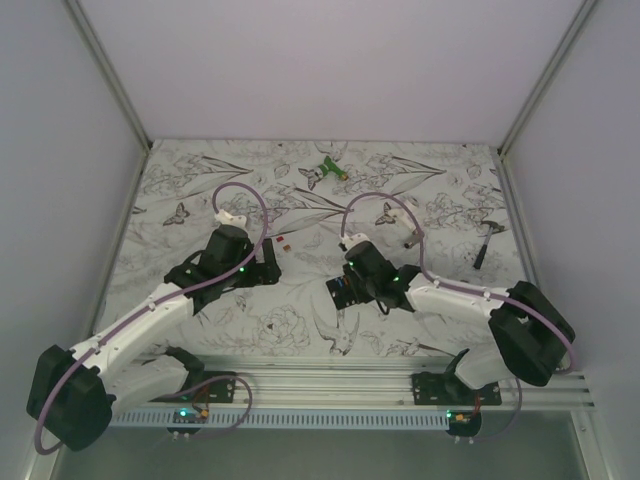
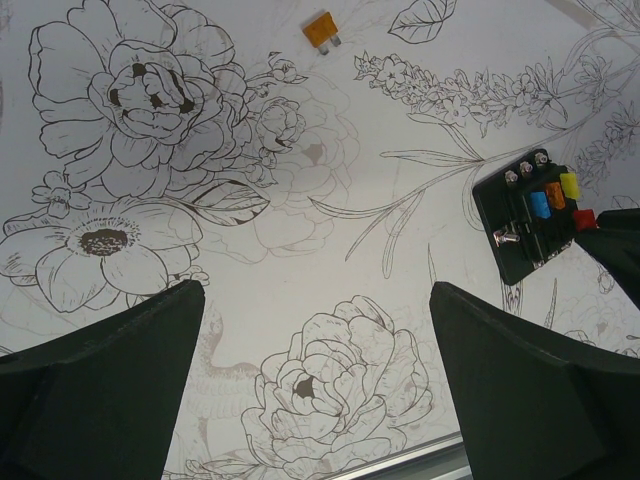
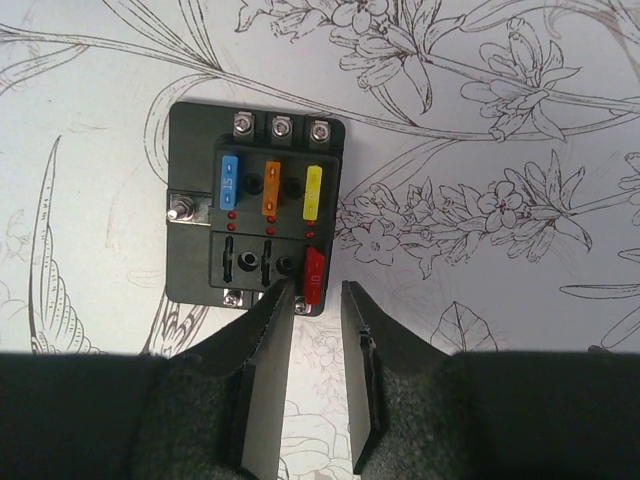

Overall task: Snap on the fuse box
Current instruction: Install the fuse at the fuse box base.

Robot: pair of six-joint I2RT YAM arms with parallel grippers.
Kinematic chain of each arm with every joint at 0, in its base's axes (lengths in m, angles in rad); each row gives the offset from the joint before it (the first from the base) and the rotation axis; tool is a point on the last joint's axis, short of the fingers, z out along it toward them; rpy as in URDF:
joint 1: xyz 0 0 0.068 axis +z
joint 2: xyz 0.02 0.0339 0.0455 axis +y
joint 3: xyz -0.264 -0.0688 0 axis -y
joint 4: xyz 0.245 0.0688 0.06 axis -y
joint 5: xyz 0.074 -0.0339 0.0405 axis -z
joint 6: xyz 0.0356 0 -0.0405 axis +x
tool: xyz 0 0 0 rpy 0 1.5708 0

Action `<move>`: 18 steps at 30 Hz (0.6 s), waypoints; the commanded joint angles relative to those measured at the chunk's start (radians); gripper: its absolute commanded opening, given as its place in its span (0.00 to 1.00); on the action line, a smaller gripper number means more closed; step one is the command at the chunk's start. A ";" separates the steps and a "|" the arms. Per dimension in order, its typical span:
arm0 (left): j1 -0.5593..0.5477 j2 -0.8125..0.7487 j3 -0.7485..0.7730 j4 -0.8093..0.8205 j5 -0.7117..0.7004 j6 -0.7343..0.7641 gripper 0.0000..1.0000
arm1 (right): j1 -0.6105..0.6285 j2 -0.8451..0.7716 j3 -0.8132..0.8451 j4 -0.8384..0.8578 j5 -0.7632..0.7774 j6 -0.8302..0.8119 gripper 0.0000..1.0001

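**A:** Starting from the overhead camera, where is the fuse box lying?

**B:** The fuse box (image 1: pixel 341 292) is lying on the table (image 1: pixel 300 335) near the middle, right at the tip of the right gripper (image 1: pixel 349 283). The right arm is folding in from its base, forearm pointing left toward the centre. The left gripper (image 1: pixel 266 268) is hovering well apart to the left, so the right one is the nearer by far.

**A:** And what is the left wrist showing?

**B:** The left gripper (image 2: pixel 315 400) is hanging with its fingers spread wide, gripping nothing. The fuse box (image 2: pixel 525 215) is sitting off to its right, skewed in that view. A loose orange fuse (image 2: pixel 321 30) is lying well ahead.

**A:** Now the right wrist?

**B:** Here the fuse box (image 3: pixel 255 215) is sitting just ahead of the claw and a little left of the gap. It looks nearly square, its slightly longer side running away from the fingers. A red fuse (image 3: pixel 313 275) is standing in the near row, directly ahead of the gap. The jaws are standing partly apart with nothing between them. One fingertip (image 3: pixel 272 300) is overlapping the box's near edge; I cannot tell whether it is touching.

**A:** So what is the next move calling for?

**B:** I am guessing only a short, straight approach by the right arm.
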 commanded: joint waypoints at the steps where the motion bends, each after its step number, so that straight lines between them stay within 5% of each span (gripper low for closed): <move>1: 0.008 -0.017 0.008 -0.022 0.018 -0.001 1.00 | 0.010 -0.021 0.063 -0.033 -0.006 0.000 0.33; 6: 0.008 -0.014 0.009 -0.022 0.020 0.000 1.00 | -0.002 -0.022 0.108 -0.077 -0.019 0.030 0.37; 18: 0.009 -0.011 0.009 -0.022 0.021 0.001 1.00 | -0.064 0.062 0.190 -0.188 -0.118 0.088 0.30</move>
